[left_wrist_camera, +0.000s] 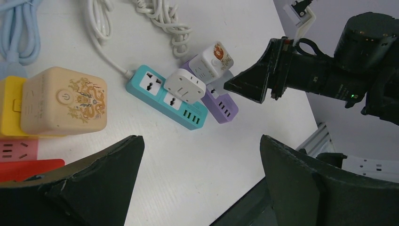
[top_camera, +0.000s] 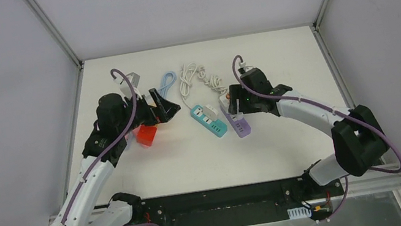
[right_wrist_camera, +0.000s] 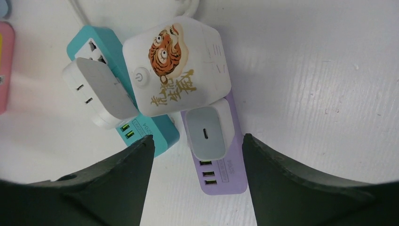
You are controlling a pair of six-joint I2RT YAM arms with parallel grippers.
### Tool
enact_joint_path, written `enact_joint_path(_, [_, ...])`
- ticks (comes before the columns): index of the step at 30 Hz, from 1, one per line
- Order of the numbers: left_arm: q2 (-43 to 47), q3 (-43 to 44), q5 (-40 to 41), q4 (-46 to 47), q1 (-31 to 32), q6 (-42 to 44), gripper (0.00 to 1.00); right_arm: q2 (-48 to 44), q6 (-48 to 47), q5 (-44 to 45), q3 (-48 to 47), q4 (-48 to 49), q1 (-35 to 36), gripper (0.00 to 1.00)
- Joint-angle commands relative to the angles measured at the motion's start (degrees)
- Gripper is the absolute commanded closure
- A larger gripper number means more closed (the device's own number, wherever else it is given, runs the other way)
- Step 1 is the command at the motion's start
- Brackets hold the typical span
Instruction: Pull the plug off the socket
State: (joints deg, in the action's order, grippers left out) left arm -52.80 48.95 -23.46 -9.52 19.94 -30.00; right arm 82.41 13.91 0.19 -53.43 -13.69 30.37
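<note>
On a white counter (top_camera: 195,170), the right arm (top_camera: 310,112) leans over the purple strip (right_wrist_camera: 226,174), beside a teal strip (top_camera: 208,119), probably to line up on what is plugged into it. The right pincer (right_wrist_camera: 197,139) hangs wide open, touching nothing, above the small white charger plug (right_wrist_camera: 207,129) seated beside a tiger-printed adapter (right_wrist_camera: 176,66). The left pincer (left_wrist_camera: 200,141), well apart, is also spread and empty.

Bright even light, soft shadows, sharp
</note>
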Motion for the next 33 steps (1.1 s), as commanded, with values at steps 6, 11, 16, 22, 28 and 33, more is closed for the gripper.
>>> enact_joint_path(6, [4.3,0.3,4.6,-0.4,0.5,2.4,0.01,3.1,-4.5,11.5,-3.9,0.4,4.3,0.35])
enact_joint_path(11, [4.3,-0.7,2.8,-0.1,0.7,1.0,0.01,5.3,-5.3,11.9,-5.0,0.4,4.7,0.51])
enact_joint_path(16, [3.7,-2.5,2.6,0.4,1.9,-1.2,0.01,6.5,-4.8,10.8,-5.6,-1.6,5.5,0.65])
enact_joint_path(22, [1.5,-4.9,3.0,2.8,6.3,-5.2,0.02,5.8,2.3,14.9,-7.3,-8.6,7.4,0.76])
enact_joint_path(28, [-2.3,-9.1,5.8,9.2,12.7,-9.8,0.02,7.5,13.0,17.6,-8.5,-15.1,10.3,0.66])
enact_joint_path(33, [-8.4,-9.5,11.3,15.4,19.6,-11.3,0.07,8.0,12.8,19.2,-10.1,-15.8,10.3,0.47])
